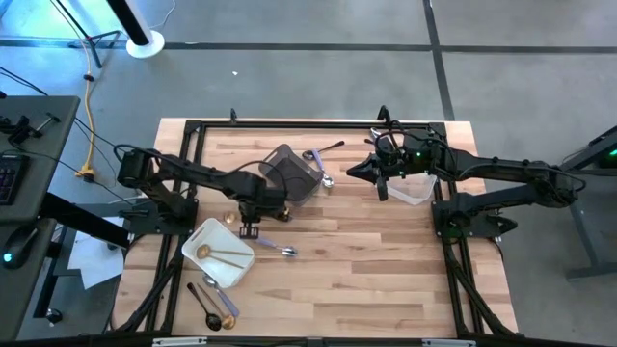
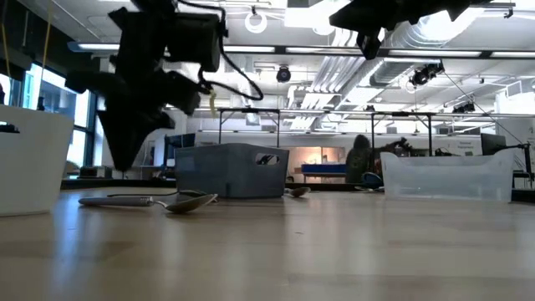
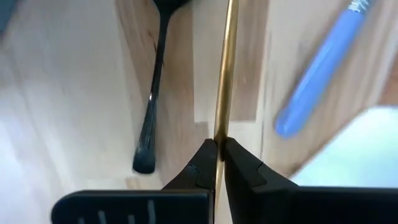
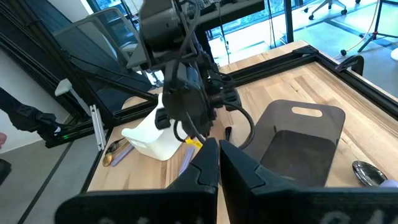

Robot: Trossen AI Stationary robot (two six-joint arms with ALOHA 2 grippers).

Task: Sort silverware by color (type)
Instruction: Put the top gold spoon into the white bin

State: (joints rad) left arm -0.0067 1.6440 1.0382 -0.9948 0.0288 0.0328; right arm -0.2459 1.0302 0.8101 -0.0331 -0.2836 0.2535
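Currently: left gripper (image 3: 216, 155) jaws clamped on gold utensil (image 3: 225, 68), lifted beside white tray (image 1: 196, 239). Right gripper (image 4: 213, 163) jaws together, empty, raised near clear tub (image 1: 413, 190). Sorting incomplete: silverware (image 1: 275, 250) scattered on worktop (image 1: 366, 260).

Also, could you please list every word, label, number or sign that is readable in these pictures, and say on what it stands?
No text can be read in any view.
Left gripper: pale bar marks on its body, not letters.
Grey bin: a small pale patch near its rim, too blurred to read.
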